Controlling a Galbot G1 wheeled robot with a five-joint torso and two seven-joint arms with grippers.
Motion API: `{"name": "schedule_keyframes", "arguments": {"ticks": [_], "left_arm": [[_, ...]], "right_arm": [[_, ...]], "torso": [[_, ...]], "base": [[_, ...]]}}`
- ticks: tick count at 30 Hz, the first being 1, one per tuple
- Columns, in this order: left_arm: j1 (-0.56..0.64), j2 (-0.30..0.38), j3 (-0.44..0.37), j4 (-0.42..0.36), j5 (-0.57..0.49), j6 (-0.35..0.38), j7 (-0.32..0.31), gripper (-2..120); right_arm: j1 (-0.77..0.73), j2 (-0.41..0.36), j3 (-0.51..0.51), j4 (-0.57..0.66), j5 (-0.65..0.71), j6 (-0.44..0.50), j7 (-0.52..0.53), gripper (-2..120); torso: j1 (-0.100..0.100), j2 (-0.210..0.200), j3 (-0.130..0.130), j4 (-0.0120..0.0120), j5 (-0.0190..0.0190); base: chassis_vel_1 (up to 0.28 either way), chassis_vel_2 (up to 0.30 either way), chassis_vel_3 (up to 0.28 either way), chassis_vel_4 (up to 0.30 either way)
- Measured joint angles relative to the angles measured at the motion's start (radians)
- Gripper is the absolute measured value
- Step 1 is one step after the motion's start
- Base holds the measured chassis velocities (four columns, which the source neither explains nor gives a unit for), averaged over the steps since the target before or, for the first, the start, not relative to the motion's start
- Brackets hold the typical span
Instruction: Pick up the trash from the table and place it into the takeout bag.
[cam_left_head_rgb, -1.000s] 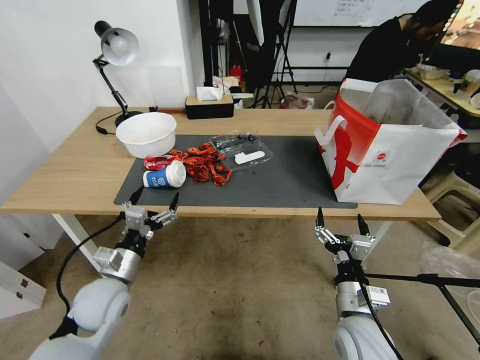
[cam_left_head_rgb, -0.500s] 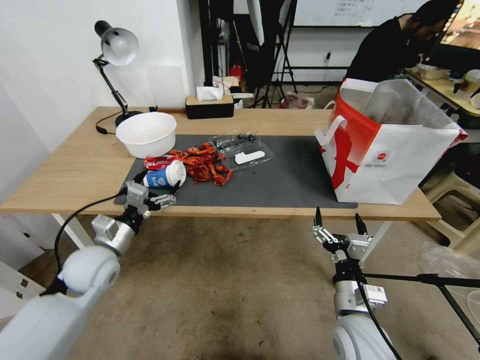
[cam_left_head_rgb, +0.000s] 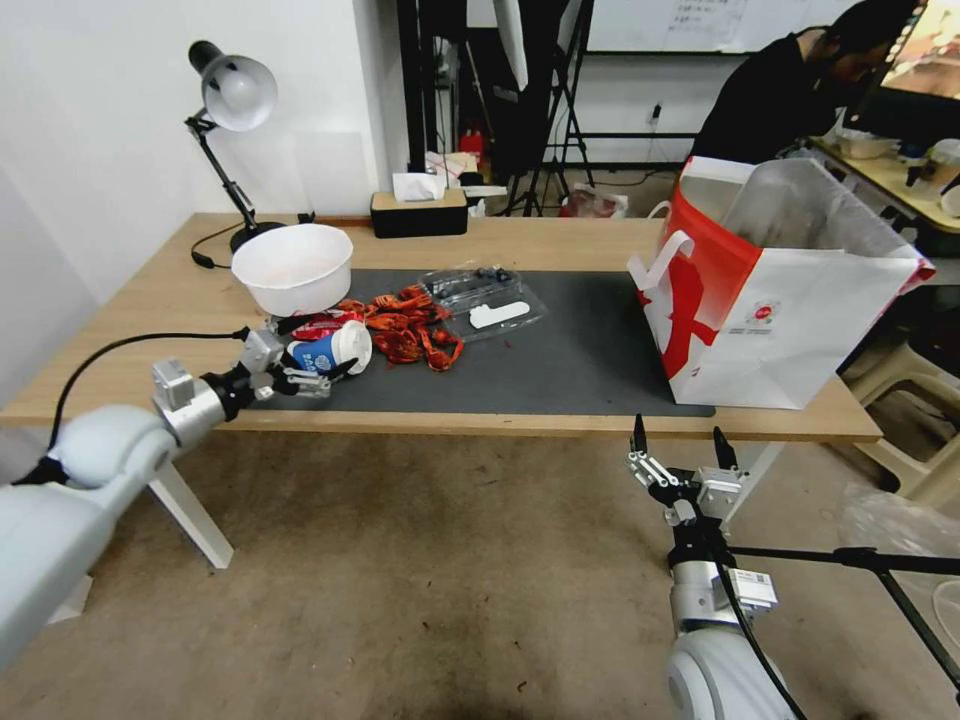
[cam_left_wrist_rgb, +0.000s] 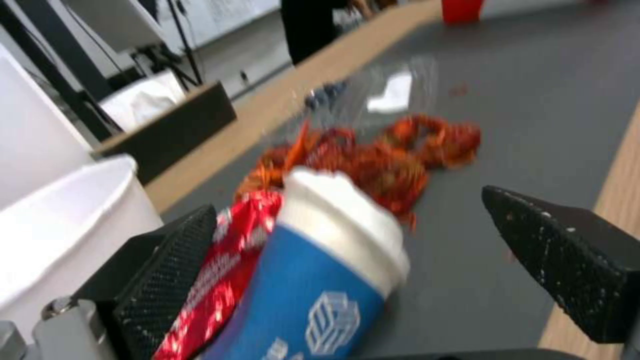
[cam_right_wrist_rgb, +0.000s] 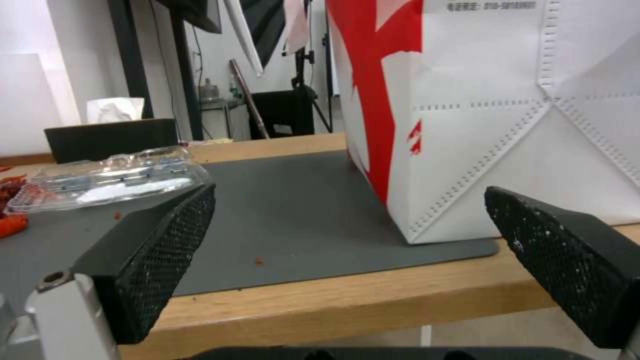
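The trash lies on the left part of the dark mat (cam_left_head_rgb: 570, 350). A blue-white paper cup (cam_left_head_rgb: 340, 348) lies on its side beside a red wrapper (cam_left_head_rgb: 316, 323), a heap of red shells (cam_left_head_rgb: 408, 328), a clear plastic box (cam_left_head_rgb: 487, 297) and a white bowl (cam_left_head_rgb: 292, 268). My left gripper (cam_left_head_rgb: 312, 350) is open at table height, one finger on each side of the cup (cam_left_wrist_rgb: 327, 270), not closed on it. The takeout bag (cam_left_head_rgb: 790, 300) stands open at the mat's right end. My right gripper (cam_left_head_rgb: 678, 442) is held open just in front of the table's front edge, facing the bag (cam_right_wrist_rgb: 507, 100).
A desk lamp (cam_left_head_rgb: 232, 95) stands at the back left of the table (cam_left_head_rgb: 140, 340), and a black tissue box (cam_left_head_rgb: 418, 213) at the back middle. The mat is bare between the clear box and the bag. Tripods and a seated person are behind the table.
My left arm has swung out to the left, bringing its open fingers around the paper cup. The right gripper has barely moved.
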Motion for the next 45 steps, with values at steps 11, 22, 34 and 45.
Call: {"name": "schedule_keyframes", "arguments": {"ticks": [11,22,34,45], "left_arm": [[-0.100,0.006,0.061,0.076,0.114,0.042,0.042,99],[-0.136,0.008,0.084,0.121,0.205,0.044,0.059,95],[-0.186,-0.005,0.145,0.123,0.216,0.042,0.051,93],[-0.264,-0.018,0.229,0.162,0.222,0.037,0.051,73]], "right_arm": [[0.009,0.006,-0.013,-0.010,-0.010,-0.001,0.001,100],[0.025,0.007,-0.023,-0.021,-0.013,-0.004,0.002,100],[0.027,0.007,-0.025,-0.025,-0.013,-0.005,0.003,100],[0.026,0.007,-0.018,-0.026,-0.014,-0.005,0.004,100]], "torso": [[0.000,0.000,0.000,-0.0002,0.0002],[0.000,0.000,0.000,-0.0001,0.0002],[0.000,0.000,0.000,-0.0002,0.0002],[0.000,0.000,0.000,-0.0001,0.0003]], "base": [[0.000,0.000,0.000,0.000],[0.000,0.000,0.000,0.000],[0.000,0.000,0.000,0.000],[0.000,0.000,0.000,0.000]]}}
